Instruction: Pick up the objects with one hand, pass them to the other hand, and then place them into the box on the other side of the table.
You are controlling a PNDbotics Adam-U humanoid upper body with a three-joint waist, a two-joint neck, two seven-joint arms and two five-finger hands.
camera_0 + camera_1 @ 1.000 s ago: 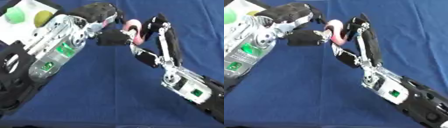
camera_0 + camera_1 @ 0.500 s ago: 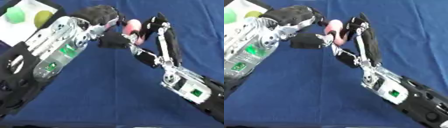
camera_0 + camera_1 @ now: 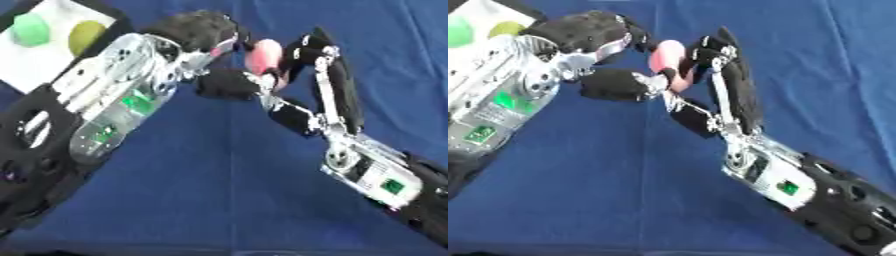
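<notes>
No readable text or markings

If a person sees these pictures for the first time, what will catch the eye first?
First, the pink object at the upper middle, above the blue table, where the left robot hand and the right robot hand meet around it. Next, the white box in the top left corner, with a green object and a yellow-green object inside.

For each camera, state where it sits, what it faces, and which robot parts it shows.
Left eye view: head camera looking down at the blue table; left hand and right hand meet at a pink object; white box upper left.
Right eye view: same head, same scene set further left, box at the corner.
Both share the hands and pink object.
</notes>
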